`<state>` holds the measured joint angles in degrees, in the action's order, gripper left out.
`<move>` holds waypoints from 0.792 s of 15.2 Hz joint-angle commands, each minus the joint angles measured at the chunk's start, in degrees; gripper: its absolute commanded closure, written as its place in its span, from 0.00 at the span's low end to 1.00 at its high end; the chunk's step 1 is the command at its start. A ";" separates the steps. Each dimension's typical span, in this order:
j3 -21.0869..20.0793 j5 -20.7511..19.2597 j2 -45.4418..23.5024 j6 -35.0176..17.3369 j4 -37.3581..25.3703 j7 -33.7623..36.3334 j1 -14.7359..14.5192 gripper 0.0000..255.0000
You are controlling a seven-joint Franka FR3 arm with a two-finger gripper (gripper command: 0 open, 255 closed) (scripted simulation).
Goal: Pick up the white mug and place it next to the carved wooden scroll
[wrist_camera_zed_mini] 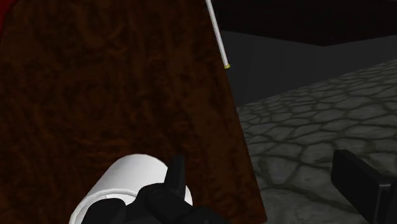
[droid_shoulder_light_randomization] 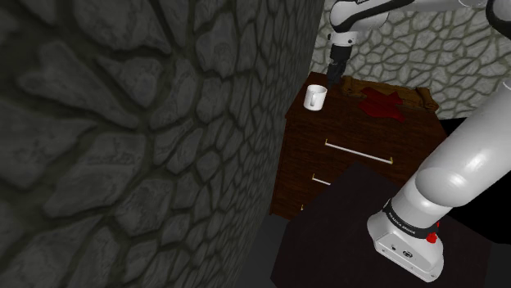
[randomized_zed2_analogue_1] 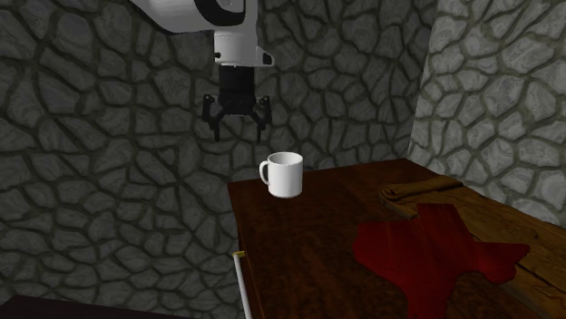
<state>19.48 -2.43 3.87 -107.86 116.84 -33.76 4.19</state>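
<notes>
"Gripper point(randomized_zed2_analogue_1: 239, 127) hangs with its fingers spread wide and nothing between them," I report from the remote desk, "above the dark wooden dresser point(randomized_zed2_analogue_1: 308, 245), up and toward the second exterior view's left of the white mug point(randomized_zed2_analogue_1: 284, 174)."

"Where does the mug stand?"

"Upright near the dresser's corner, its handle turned to the second exterior view's left, untouched. The carved wooden scroll point(randomized_zed2_analogue_1: 419, 189) lies well apart from it, toward that view's right, at the far edge of a red shape point(randomized_zed2_analogue_1: 435, 249) on the dresser top."

"Which step is this?"

"The approach, by my judgement; no grasp is made. In the wrist view the mug seems to sit outside one finger rather than between the pair, though that part of the picture is dark."

"And next?"

"I need to carry the hand across until the fingers straddle the mug's wall or body, lower it, then close, minding the handle."
</notes>
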 commanded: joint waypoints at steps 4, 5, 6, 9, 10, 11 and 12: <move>1.81 3.46 -12.49 -0.96 -10.70 -6.36 2.00 0.00; 1.96 4.18 -14.85 -0.91 -12.94 -7.47 2.56 0.00; 2.06 4.91 -17.24 -0.78 -15.28 -8.54 3.16 0.00; 2.03 7.01 -24.54 0.11 -23.00 -11.45 5.30 0.00; 1.94 7.67 -27.04 0.58 -25.84 -12.30 6.10 0.00; 1.78 8.30 -29.58 1.16 -28.84 -13.10 6.97 0.00; 1.61 8.91 -32.17 1.84 -32.02 -13.83 7.87 0.00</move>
<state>21.21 5.98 -26.12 -106.72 87.60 -46.87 11.32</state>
